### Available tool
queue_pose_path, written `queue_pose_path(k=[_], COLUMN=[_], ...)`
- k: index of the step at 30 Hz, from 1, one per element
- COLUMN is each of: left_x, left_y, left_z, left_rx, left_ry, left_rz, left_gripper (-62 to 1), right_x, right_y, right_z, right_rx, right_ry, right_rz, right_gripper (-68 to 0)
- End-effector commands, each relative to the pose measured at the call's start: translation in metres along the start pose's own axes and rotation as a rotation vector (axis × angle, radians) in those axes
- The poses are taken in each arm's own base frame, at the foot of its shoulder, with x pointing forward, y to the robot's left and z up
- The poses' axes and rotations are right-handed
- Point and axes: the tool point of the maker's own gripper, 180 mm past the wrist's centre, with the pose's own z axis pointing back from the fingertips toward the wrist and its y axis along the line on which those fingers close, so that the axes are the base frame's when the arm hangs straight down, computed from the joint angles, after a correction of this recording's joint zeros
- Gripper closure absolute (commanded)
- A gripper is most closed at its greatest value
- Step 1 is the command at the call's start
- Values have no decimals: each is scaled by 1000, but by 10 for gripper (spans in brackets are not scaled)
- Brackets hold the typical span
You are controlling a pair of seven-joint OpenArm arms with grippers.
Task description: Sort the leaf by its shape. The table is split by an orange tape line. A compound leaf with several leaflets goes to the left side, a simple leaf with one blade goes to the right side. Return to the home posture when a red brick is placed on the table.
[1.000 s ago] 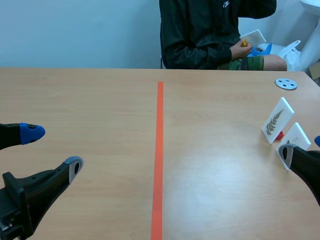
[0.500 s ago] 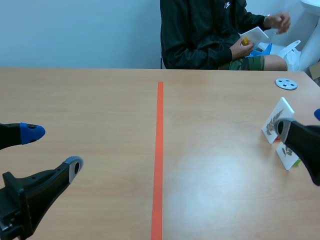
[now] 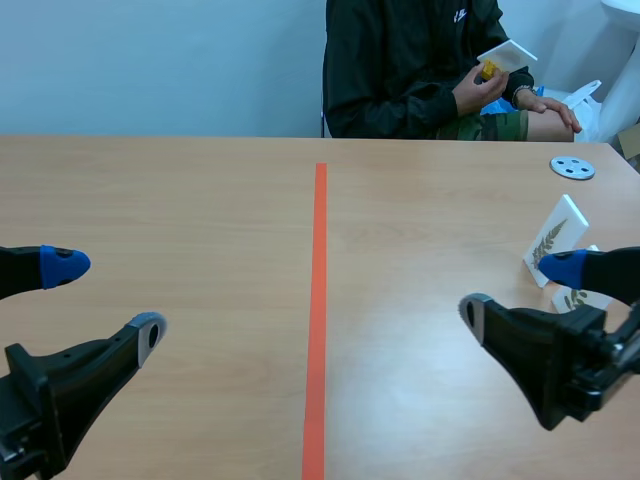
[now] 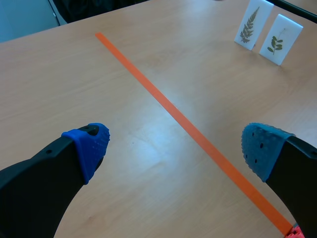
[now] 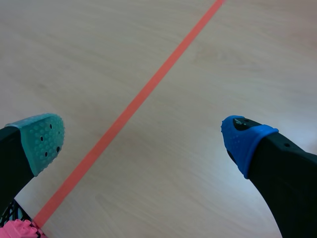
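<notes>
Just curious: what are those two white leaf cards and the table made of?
The fern card and the sprig card look like stiff white plastic or board, standing unbent. The table: probably wood-grain laminate, soft glare showing slight gloss.

Lab test room — tape-marked table (image 3: 180,200), plain blue wall (image 3: 150,60), seated person (image 3: 400,70)
</notes>
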Motion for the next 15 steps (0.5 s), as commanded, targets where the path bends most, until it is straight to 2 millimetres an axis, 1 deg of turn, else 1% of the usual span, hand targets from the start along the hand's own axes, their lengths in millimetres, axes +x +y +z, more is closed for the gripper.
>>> queue_pose_path(k=[1,3,8,12,15], left_x=[11,11,11,11,11], left_y=[-2,-2,-2,-2,-2], left_z=[-1,-1,-1,-1,-1], left_rx=[1,1,1,1,1], left_ry=[-41,-41,-41,-41,-41], left_rz=[3,3,3,3,3], left_gripper=[-572,-572,-572,-572,-572], right_x=[17,18,19,16,16], right_y=[5,11,18,22,21], right_z=[-4,-8,-14,-17,-17], right_rx=[7,6,-7,-4,-13], right_ry=[-35,-31,-23,-15,-16], right_rz=[42,59,73,71,69], right_gripper=[-679,-679,-679,-679,-679])
